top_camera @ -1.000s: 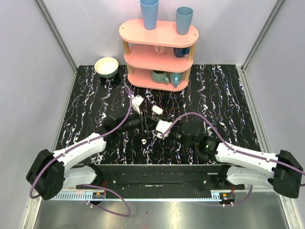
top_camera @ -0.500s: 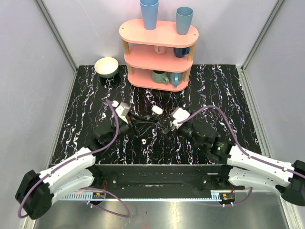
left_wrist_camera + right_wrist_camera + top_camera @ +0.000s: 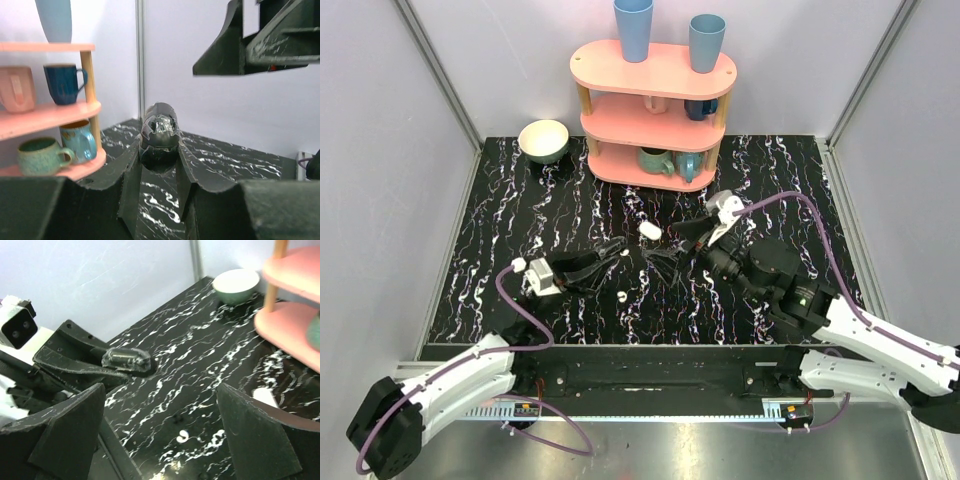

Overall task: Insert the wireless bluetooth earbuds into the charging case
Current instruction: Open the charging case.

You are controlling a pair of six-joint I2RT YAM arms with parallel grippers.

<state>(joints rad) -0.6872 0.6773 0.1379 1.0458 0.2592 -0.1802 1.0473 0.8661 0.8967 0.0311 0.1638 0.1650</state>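
We saw the left pincer (image 3: 159, 145) closed on the dark glossy charging case, the right pincer (image 3: 160, 395) spread wide, a small white object lying on the black marbled counter (image 3: 790, 180) just beyond their tips, one tiny white glossy earbud (image 3: 622, 295) loose on the near side

The top camera looks down from behind; both wrist cameras sit low, each catching the pink shelf (image 3: 665, 72).

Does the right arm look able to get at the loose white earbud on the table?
Probably yes: the right gripper is open, and the earbud lies uncovered on the table just ahead of its fingers.
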